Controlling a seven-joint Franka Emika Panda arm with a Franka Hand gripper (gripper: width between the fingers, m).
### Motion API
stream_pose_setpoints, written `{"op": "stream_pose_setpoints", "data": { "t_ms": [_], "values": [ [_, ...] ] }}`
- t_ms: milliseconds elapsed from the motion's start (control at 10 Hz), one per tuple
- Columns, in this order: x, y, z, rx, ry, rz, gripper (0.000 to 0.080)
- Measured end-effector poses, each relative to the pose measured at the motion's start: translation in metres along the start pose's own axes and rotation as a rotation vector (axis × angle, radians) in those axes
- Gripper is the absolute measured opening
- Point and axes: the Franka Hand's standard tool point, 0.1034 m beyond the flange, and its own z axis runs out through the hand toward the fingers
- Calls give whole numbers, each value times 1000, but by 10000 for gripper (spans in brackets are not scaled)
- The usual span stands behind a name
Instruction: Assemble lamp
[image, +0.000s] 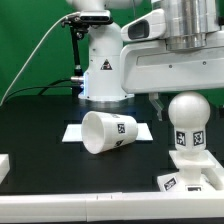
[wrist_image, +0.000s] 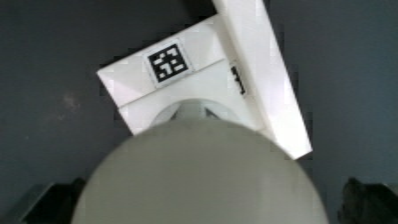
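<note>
The lamp's round white bulb (image: 187, 110) stands upright on its neck in the blocky white base (image: 192, 168) at the exterior view's right. Both carry square tags. My gripper (image: 186, 100) hangs over the bulb with one dark finger (image: 157, 103) beside it. In the wrist view the bulb (wrist_image: 196, 170) fills the space between my fingers (wrist_image: 63, 200), with a thin gap on the right side only. The gripper (wrist_image: 214, 203) is open. The base (wrist_image: 249, 70) with its tag shows beyond the bulb. The tapered shade (image: 108, 131) lies on its side in the middle of the table.
The marker board (image: 72, 132) lies under and behind the shade. The robot's white body (image: 103, 70) stands at the back. A white block (image: 4, 165) sits at the exterior view's left edge. The table top is black.
</note>
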Motion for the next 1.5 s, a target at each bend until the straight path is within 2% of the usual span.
{"op": "stream_pose_setpoints", "data": {
  "t_ms": [100, 200, 300, 400, 500, 600, 700, 900, 1300, 1500],
  "values": [
    [0, 0, 0, -2, 1, -64, 699],
    [2, -1, -5, -49, 21, -322, 699],
    [3, -1, -7, -69, 21, -559, 699],
    [3, -2, -6, -70, 18, -652, 699],
    [3, -1, -6, -69, 19, -583, 699],
    [3, -1, -6, -69, 19, -586, 588],
    [3, -1, -6, -67, 20, -562, 570],
    [3, -1, -6, -67, 26, -371, 570],
    [14, 0, -5, -84, 17, 148, 570],
    [14, 3, -4, -77, 7, 593, 571]
  ]
}}
